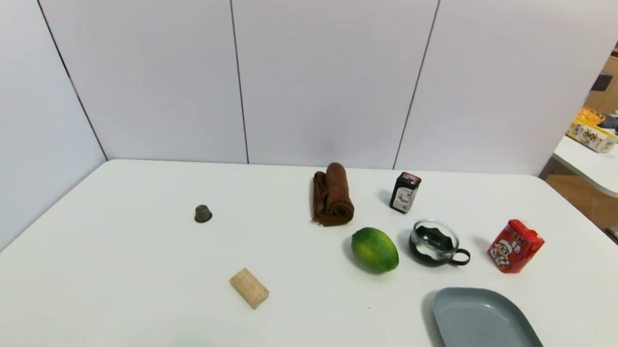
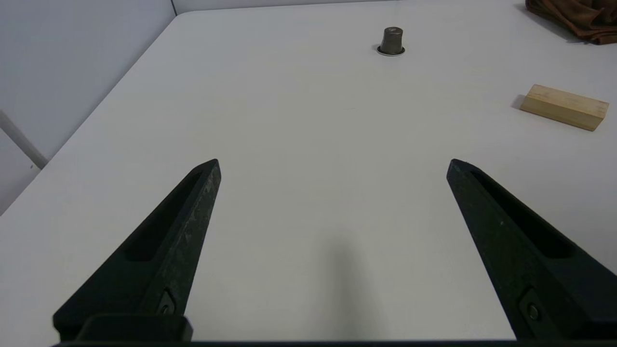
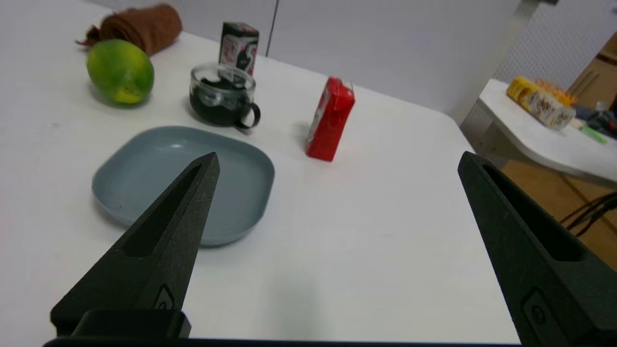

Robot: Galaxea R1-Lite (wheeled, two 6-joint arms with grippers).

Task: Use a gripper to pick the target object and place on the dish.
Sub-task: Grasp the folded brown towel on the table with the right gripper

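Note:
The target object, a dark brown rolled towel (image 1: 332, 195), lies at the far middle of the white table; the right wrist view shows the towel (image 3: 140, 26) behind the green fruit, and its edge (image 2: 578, 17) appears in the left wrist view. The grey-blue dish (image 1: 485, 327) sits at the near right, empty, and the same dish (image 3: 144, 173) lies just ahead of my right gripper (image 3: 337, 161), which is open and holds nothing. My left gripper (image 2: 333, 166) hovers open over bare table at the near left. Neither arm shows in the head view.
A green fruit (image 1: 374, 249), a glass cup with black handle (image 1: 436, 243), a red carton (image 1: 515, 246) and a small black box (image 1: 405, 192) stand between towel and dish. A wooden block (image 1: 249, 287) and a small grey cap (image 1: 203, 213) lie on the left half.

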